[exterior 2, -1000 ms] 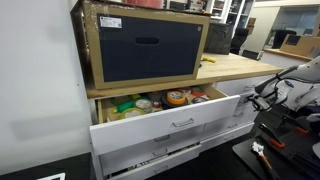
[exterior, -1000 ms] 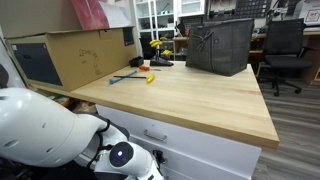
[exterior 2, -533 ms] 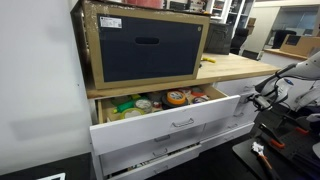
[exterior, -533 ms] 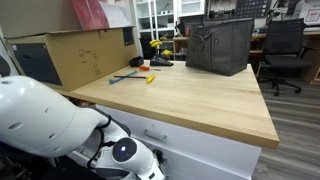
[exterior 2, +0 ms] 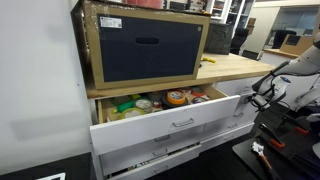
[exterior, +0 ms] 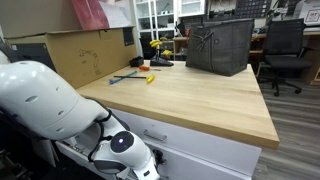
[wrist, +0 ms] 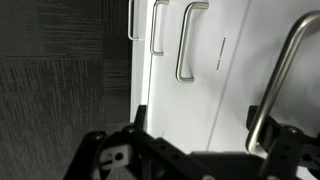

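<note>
My gripper (wrist: 197, 122) faces a white cabinet front (wrist: 215, 60) from close by. Its two dark fingers stand apart, open and empty. A curved metal drawer handle (wrist: 285, 70) runs just past the right fingertip; I cannot tell if they touch. Three more handles (wrist: 185, 40) hang further along the front. In an exterior view the gripper (exterior 2: 260, 92) sits at the right side of the white drawer unit, below the wooden top. The top drawer (exterior 2: 175, 122) stands pulled open, with rolls of tape and other small items inside.
A cardboard box (exterior 2: 145, 45) with a dark insert stands on the wooden worktop (exterior: 190, 95). A black mesh basket (exterior: 220, 45) and small tools (exterior: 135, 77) lie on it too. My white arm (exterior: 50, 110) fills the near corner. An office chair (exterior: 285, 50) stands behind. Dark carpet (wrist: 60, 90) lies below.
My arm's white body has shifted in the near corner of the exterior view. The gripper has shifted only slightly beside the drawers. The open drawer has not moved.
</note>
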You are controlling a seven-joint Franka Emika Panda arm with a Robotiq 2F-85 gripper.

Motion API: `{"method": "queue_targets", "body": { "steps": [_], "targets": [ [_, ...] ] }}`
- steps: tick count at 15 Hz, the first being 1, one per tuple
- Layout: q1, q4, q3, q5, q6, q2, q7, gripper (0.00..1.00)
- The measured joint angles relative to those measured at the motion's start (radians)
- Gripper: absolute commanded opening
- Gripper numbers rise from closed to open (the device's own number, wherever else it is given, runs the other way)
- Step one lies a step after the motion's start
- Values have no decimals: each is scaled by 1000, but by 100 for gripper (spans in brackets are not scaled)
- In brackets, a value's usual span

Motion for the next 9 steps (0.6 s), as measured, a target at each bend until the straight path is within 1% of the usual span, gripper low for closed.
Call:
{"method": "queue_targets", "body": {
  "steps": [9],
  "targets": [
    [6, -47, -17, 33, 6, -27, 29, 100]
  ]
}}
